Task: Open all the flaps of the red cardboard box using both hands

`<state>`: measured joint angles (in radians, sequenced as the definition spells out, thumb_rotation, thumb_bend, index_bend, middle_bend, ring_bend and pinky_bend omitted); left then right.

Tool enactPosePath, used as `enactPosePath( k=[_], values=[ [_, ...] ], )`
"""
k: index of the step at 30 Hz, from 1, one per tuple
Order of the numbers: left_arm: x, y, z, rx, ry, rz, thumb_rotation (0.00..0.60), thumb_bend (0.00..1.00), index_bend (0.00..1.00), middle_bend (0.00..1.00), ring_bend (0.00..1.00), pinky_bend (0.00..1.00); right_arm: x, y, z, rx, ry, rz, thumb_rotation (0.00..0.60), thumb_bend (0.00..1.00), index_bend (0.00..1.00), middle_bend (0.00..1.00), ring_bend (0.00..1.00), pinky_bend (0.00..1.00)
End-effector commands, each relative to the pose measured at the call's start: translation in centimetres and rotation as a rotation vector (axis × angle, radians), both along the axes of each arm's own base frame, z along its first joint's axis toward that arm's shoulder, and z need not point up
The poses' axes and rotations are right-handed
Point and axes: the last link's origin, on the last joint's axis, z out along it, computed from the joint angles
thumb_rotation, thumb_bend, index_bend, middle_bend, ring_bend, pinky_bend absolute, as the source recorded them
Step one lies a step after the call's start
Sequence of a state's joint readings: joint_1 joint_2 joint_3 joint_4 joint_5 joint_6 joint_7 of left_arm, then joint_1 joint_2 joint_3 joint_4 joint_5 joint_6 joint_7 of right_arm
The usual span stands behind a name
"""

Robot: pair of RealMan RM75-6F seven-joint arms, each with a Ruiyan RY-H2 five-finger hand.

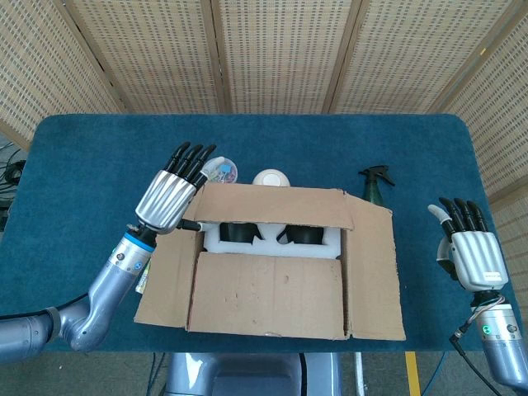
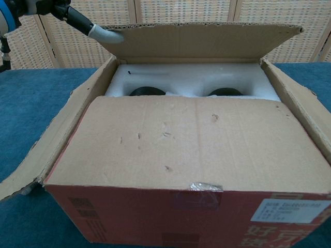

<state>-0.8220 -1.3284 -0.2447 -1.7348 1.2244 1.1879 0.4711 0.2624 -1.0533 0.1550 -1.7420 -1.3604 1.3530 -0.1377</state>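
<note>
The red cardboard box (image 2: 207, 219) stands at the table's near edge. Its far flap (image 1: 276, 204) (image 2: 201, 41) is raised and tilts forward over the box. The near flap (image 1: 268, 295) (image 2: 191, 139) lies flat over the front half. Both side flaps (image 1: 165, 285) (image 1: 371, 272) are splayed outward. My left hand (image 1: 169, 198) is at the far left corner, its thumb (image 2: 101, 32) pressed under the raised flap and its fingers straight and spread beside the corner. My right hand (image 1: 472, 256) hovers right of the box, fingers apart, touching nothing.
Inside the box a white foam insert (image 1: 272, 242) (image 2: 196, 80) holds two dark round items. Behind the box are a small clear bowl (image 1: 221, 171), a white bowl (image 1: 271, 177) and a dark spray bottle (image 1: 375, 183). A wicker screen backs the blue table (image 1: 99, 157).
</note>
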Motion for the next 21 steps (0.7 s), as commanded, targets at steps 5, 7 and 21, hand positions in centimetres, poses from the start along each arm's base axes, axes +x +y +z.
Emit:
enactPosePath(
  k=[5, 7, 21],
  values=[
    [0.4, 2.1, 1.3, 0.075, -0.002, -0.005, 0.334, 0.16, 0.08, 0.0, 0.0, 0.0, 0.0, 0.0, 0.1, -0.002, -0.003, -0.001, 0.6, 0.88, 0.15, 0.09, 0.0, 0.01],
    [0.5, 2.8, 1.4, 0.092, 0.005, -0.003, 0.334, 0.16, 0.07, 0.0, 0.0, 0.0, 0.0, 0.0, 0.2, -0.004, -0.003, -0.001, 0.6, 0.88, 0.15, 0.09, 0.0, 0.01],
    [2.3, 7.7, 1.3, 0.213, 0.062, -0.011, 0.334, 0.16, 0.07, 0.0, 0.0, 0.0, 0.1, 0.1, 0.4, -0.009, -0.003, -0.001, 0.6, 0.88, 0.15, 0.09, 0.0, 0.01]
  ],
)
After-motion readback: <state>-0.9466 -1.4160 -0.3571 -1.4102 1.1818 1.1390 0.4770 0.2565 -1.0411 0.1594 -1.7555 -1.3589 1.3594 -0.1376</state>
